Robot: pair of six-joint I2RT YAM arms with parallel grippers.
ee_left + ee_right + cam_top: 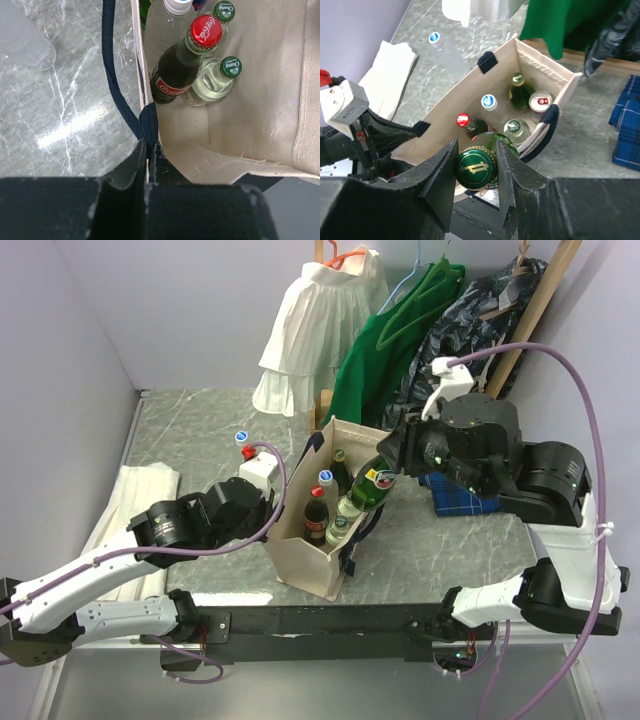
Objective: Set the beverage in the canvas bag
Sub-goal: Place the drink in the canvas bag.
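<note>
Green bottle (372,485), clamped in right fingers (440,172), leaned over the canvas bag (300,560); left fingers (125,185) pinched its rim. Packed bottles (187,65) could block it.

Cola bottle (316,516) stands inside canvas bag (300,558)

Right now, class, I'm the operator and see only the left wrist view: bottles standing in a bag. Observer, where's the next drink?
Observer: The right gripper holds a green bottle at its cap, tilted at the mouth of the canvas bag.
Operator: Anything in the bag I'm missing?
Observer: A silver can beside the bottles.
Operator: That clear blur at my top left?
Observer: A blue-capped bottle standing on the table, outside the bag.
</note>
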